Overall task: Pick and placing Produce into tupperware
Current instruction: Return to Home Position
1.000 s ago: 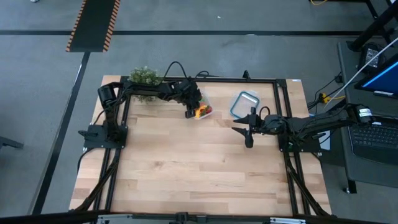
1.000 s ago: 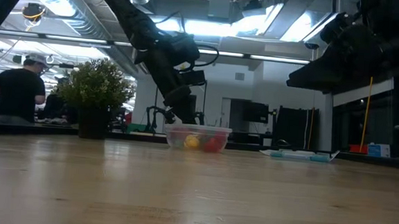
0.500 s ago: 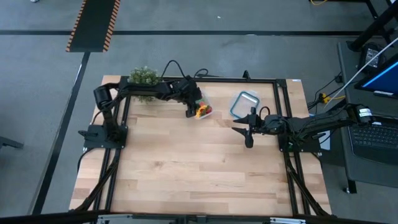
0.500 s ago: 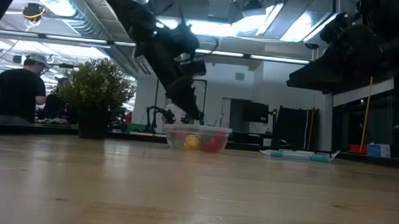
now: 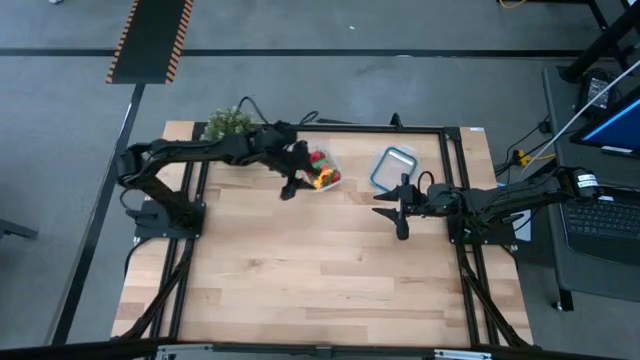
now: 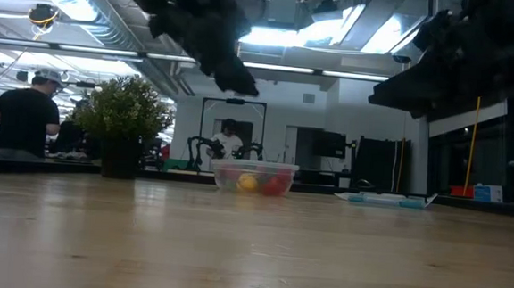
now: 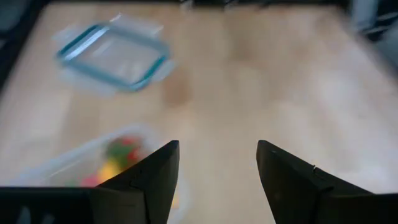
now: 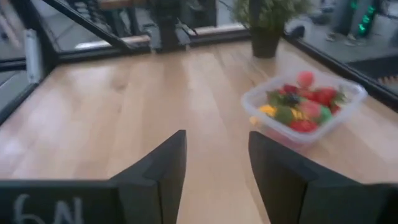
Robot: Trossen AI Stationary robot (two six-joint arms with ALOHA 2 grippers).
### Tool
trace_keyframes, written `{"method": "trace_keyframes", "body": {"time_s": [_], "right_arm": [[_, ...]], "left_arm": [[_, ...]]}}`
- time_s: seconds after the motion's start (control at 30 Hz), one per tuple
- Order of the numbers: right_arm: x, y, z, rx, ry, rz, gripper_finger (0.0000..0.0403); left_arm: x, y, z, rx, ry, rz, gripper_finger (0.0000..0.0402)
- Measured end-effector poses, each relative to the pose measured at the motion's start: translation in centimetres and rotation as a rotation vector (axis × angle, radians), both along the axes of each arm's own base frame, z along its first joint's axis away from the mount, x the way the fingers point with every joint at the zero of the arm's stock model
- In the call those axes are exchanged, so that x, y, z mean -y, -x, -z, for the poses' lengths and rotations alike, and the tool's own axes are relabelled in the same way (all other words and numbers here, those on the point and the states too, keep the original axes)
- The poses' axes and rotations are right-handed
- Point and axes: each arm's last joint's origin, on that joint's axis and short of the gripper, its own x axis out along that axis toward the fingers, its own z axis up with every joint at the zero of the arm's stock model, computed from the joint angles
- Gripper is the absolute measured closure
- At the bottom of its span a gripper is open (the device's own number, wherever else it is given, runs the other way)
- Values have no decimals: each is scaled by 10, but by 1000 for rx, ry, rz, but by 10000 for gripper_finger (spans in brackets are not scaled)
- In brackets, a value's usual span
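Note:
The tupperware [image 5: 322,170] is a small clear tub standing on its base at the table's far middle. It holds the produce [image 8: 301,104]: red, yellow and green toy pieces. My left gripper [image 5: 289,188] hangs open above the table just left of the tub, high over it in the low view [image 6: 243,82]. Nothing is between its fingers [image 7: 149,180]; the tub [image 7: 93,165] shows beside them. My right gripper [image 5: 390,212] waits open to the right of the tub, pointing toward it [image 8: 217,177].
A clear lid with a blue rim [image 5: 393,168] lies right of the tub, close to my right gripper. A bushy potted plant [image 5: 228,122] stands at the far left corner. The near half of the wooden table [image 5: 320,290] is bare. A person [image 6: 22,116] is in the room beyond.
My left gripper has risen from just over the tub's left side and drawn back toward the table's left edge, tipping more level. The tub and its produce have stayed where they were.

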Motion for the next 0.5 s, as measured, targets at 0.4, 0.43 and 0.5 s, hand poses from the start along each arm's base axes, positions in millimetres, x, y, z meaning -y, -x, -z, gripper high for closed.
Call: {"method": "trace_keyframes", "body": {"time_s": [0.4, 0.43, 0.5], "right_arm": [[-4, 7, -41, 132, 62, -144, 228], [-4, 10, -47, 116, 63, -145, 228], [-3, 18, -61, 95, 63, -145, 228]], "left_arm": [[61, 90, -27, 289, -2, 69, 195], [66, 100, -30, 315, -13, 68, 195], [73, 119, -36, 379, -29, 59, 195]]}}
